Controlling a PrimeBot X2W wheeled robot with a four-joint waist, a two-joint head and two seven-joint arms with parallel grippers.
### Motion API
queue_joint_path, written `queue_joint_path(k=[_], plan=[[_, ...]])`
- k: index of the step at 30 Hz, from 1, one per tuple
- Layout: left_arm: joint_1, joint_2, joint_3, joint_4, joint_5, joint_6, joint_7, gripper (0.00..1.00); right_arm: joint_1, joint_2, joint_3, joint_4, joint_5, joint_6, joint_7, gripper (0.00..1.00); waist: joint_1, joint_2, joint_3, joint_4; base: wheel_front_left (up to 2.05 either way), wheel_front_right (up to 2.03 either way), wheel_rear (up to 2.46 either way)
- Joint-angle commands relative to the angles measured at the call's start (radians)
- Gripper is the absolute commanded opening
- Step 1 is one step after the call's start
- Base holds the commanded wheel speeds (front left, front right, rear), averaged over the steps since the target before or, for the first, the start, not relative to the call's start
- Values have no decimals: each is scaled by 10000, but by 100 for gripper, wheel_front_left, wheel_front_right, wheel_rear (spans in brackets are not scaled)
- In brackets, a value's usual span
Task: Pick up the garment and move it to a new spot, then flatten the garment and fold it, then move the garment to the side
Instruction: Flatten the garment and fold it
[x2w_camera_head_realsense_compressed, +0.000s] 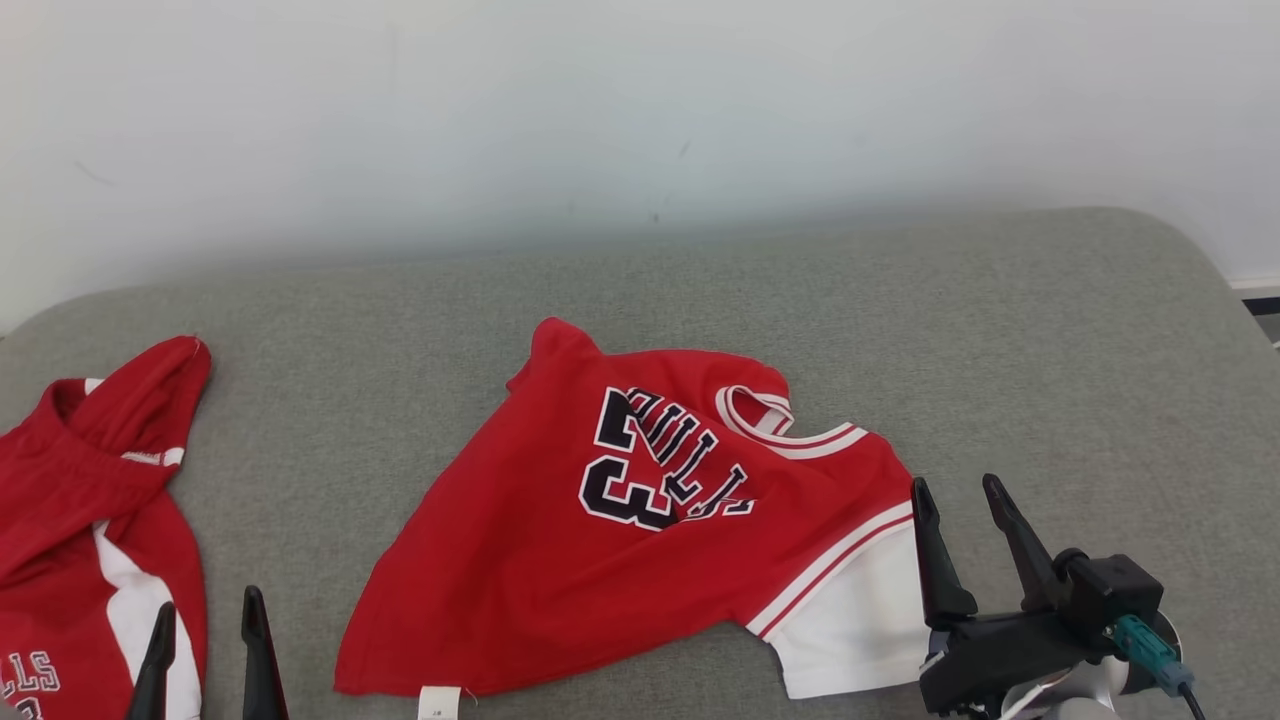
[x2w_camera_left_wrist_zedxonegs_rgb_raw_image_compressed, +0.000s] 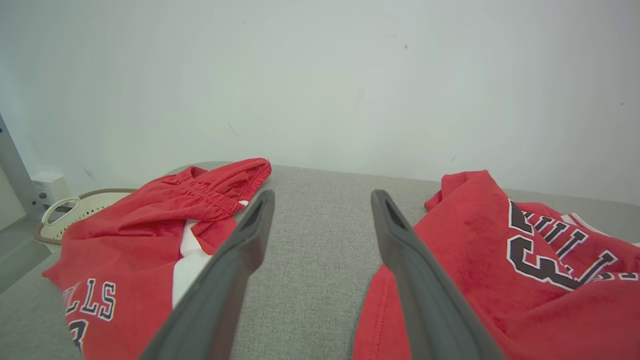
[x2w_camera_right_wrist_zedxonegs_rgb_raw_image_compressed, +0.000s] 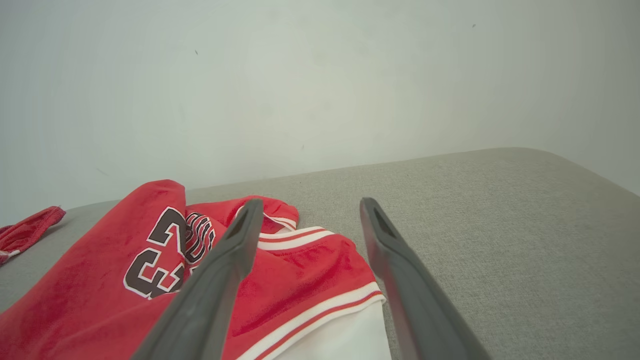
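On the red jersey (x2w_camera_head_realsense_compressed: 560, 540) you read black letters "ULL" beside a large "3", left of the jersey you read "LLS" on the red shorts (x2w_camera_head_realsense_compressed: 60, 520), the jersey's white hem tag (x2w_camera_head_realsense_compressed: 438, 703) too small to read

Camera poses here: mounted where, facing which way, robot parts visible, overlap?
Head view: on the head, facing forward and down at the red basketball jersey with black lettering on the grey fabric pad; left claw lower left, right claw lower right.
Left wrist view: left wrist, along the open left claw toward the white wall; red-and-white shorts at left.
Right wrist view: right wrist, along the open right claw, over the jersey toward the wall.
Both wrist views share the jersey.
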Motion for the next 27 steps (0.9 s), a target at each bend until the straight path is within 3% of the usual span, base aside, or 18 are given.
queue_joint_path(k=[1,11,27], plan=[[179,6,52,-53,86,-22,-31,100,157,-74,20,-39,-41,5,-31,100,0,0,-70,-91,0,0,0],[594,133,-26,116,536,-238,-31,100,554,-216,73,-205,-72,5,-31,100,0,0,-196,-463,0,0,0],[709,131,-17,79,593,-172,-31,100,847,-122,-123,-340,-253,5,-31,100,0,0,-397,-363,0,0,0]])
